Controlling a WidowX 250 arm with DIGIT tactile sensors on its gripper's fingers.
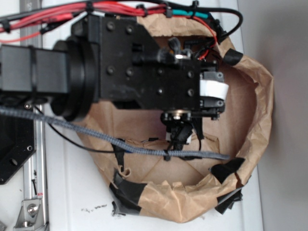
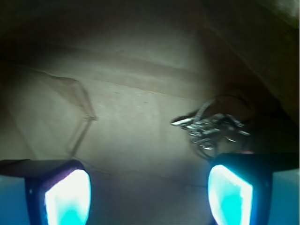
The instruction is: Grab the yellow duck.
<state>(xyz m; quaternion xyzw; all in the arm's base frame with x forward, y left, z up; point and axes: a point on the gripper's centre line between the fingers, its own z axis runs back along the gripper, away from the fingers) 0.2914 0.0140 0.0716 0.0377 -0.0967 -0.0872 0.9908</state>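
So the black arm (image 1: 115, 62) is seen from above, stretched in from 9 o'clock over a brown paper bag (image 1: 255, 120) that's been rolled down and patched with black tape (image 1: 126, 191). The bag is sat on a white table (image 1: 72, 192). Red cables (image 1: 120, 9) are bundled along the top of the arm, and a grey braided cable (image 1: 96, 137) is draped across the bag's lower half. The gripper (image 1: 211, 91) is pointed down into the bag, toward 3 o'clock of the arm body, with a white pad visible on it.

In the wrist view, the two fingers (image 2: 65, 197) are lit up cyan-white at the bottom corners, and they're held wide apart with nothing between them, only the creased paper floor of the bag. A small bunch of metal keys (image 2: 211, 129) is spotted at about 3 o'clock, just above the finger on that side.

The yellow duck can't be made out in either view.
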